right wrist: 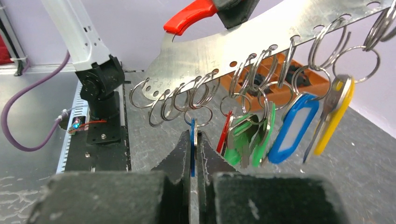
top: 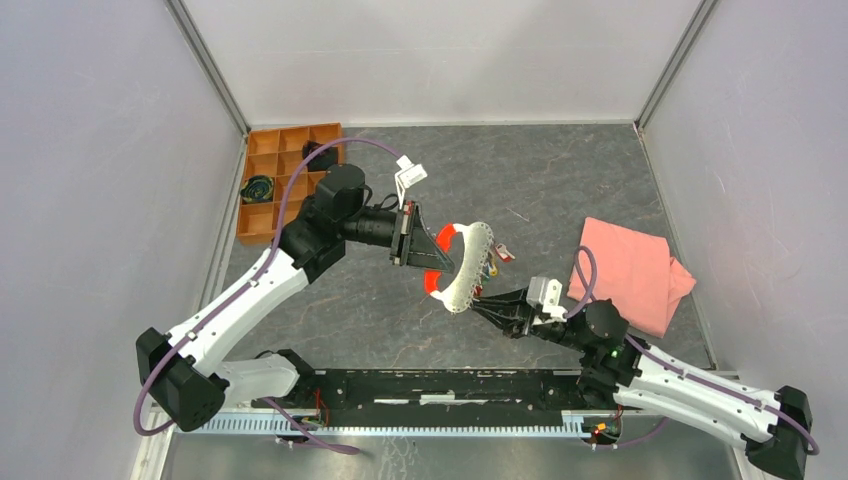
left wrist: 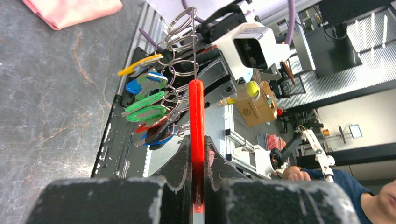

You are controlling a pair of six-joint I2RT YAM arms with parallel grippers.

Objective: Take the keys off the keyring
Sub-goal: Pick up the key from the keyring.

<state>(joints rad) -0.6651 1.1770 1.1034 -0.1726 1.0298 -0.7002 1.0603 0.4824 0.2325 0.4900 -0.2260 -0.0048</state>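
The keyring (top: 470,262) is a curved pale metal strip with holes and a red handle (left wrist: 196,112), held in the air over the table's middle. My left gripper (top: 424,252) is shut on the red handle (right wrist: 189,16); the left wrist view shows its jaws (left wrist: 196,148) clamped on it. Several split rings hang from the strip (right wrist: 233,46), carrying the keys (right wrist: 252,135) with green, red, blue and yellow heads (left wrist: 147,109). My right gripper (top: 482,296) reaches in from the right. Its jaws (right wrist: 193,142) are shut on a thin blue key (right wrist: 192,133) hanging from one ring.
An orange compartment tray (top: 262,208) stands at the back left, holding small dark items. A pink cloth (top: 625,275) lies on the grey table at the right; it also shows in the left wrist view (left wrist: 70,9). White walls enclose the table.
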